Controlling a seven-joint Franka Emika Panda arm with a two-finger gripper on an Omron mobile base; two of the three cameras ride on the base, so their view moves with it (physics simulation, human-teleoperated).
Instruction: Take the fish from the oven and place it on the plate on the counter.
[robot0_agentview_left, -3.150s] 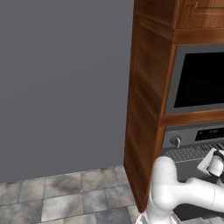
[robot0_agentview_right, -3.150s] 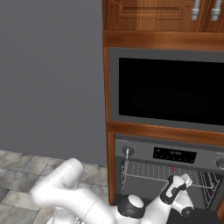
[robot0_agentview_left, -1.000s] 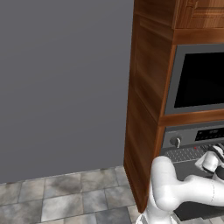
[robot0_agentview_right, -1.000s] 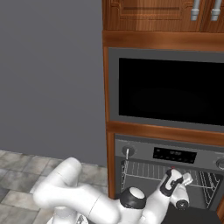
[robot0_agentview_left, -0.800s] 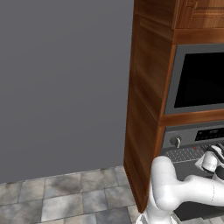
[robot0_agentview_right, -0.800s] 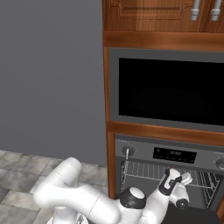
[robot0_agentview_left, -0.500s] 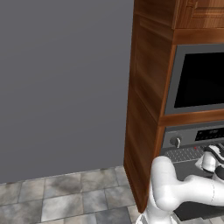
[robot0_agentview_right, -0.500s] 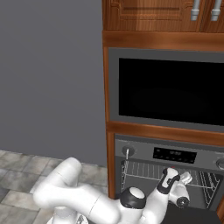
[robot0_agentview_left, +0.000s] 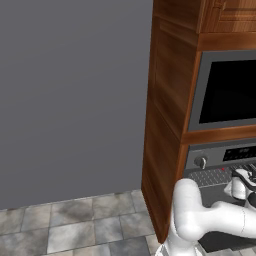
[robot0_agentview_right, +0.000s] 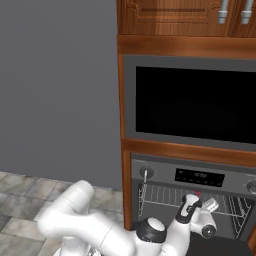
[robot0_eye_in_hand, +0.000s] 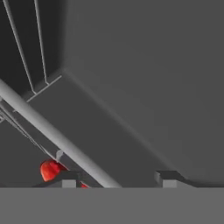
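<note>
Oven (robot0_agentview_right: 200, 192): brushed stainless front, round knob at the left of the panel, dark display strip mid-panel, digits too small to read. Cavity open, thin wire rack bars (robot0_agentview_right: 165, 196) run front to back. Above it sits a black glossy window in a grey frame (robot0_agentview_right: 192, 102), set in a reddish wood-grain cabinet column (robot0_agentview_left: 167, 125). Wall is flat matte grey, floor is mottled grey stone tiles (robot0_agentview_left: 75, 227).

Hand view: smooth grey oven walls and floor meeting in a corner; a thick grey rack rail (robot0_eye_in_hand: 52, 135) runs diagonally from 9 o'clock toward 6. Fish (robot0_eye_in_hand: 51, 169) is a small glossy orange-red blob at about 7 o'clock, just beside the left fingertip and partly tucked under the rail; tail not discernible.

Arm: white glossy links with dark joints, elbow bent low, forearm reaching forward to the oven mouth; wrist and hand at the rack's front edge in the right base view. Gripper (robot0_eye_in_hand: 118, 179) points into the cavity, finger tips set well apart, moderately wide, the thick grey rack rail between them. Fish not gripped.
</note>
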